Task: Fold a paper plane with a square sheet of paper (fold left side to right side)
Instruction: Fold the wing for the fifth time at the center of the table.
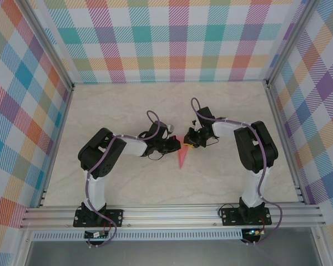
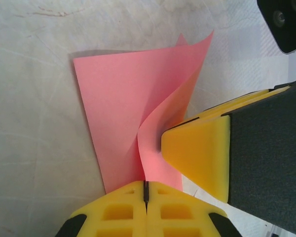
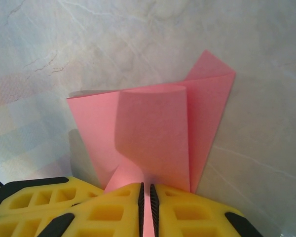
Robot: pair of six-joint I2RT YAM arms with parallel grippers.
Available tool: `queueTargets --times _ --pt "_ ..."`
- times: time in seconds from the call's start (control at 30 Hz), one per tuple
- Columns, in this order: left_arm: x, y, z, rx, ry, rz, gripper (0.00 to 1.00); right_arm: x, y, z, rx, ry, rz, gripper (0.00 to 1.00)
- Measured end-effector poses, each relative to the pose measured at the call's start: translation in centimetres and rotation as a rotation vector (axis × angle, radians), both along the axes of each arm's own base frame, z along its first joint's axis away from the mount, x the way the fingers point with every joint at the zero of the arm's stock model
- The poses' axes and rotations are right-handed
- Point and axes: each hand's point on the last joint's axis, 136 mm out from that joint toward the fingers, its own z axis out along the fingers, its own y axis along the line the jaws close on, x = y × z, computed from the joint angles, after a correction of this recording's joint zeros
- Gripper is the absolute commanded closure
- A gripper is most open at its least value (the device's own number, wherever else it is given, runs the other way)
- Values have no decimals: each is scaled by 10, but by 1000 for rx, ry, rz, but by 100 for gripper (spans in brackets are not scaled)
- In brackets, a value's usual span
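The square sheet of paper is salmon pink and lies mid-table, folded into a narrow shape with its point toward the arms. In the left wrist view one layer of the paper lies flat while another curls upward. My left gripper is shut on the near edge of that raised flap. My right gripper is partly open around a curled flap of the paper, which runs between its jaws. The two grippers meet tip to tip over the wide end. A right finger presses close beside the lifted layer.
The table is pale marble-patterned, fenced by aluminium rails at the front and checked walls on three sides. The left gripper's yellow finger sits just left of my right jaws.
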Motion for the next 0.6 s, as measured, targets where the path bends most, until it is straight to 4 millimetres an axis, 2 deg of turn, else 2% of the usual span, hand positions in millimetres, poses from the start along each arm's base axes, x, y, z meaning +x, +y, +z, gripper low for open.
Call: queueTargets --times 0.17,0.27,0.47,0.6 --pt "-7 8 10 9 -11 8 80 0 1 0 9 -2 2 86" --pt "-15 15 24 12 -28 5 73 -1 1 0 12 -1 4 86" --pt "-28 21 62 -28 -84 -9 76 -1 1 0 12 -1 4 86" --pt "-46 5 72 -56 -95 -71 79 -1 1 0 12 -1 4 86"
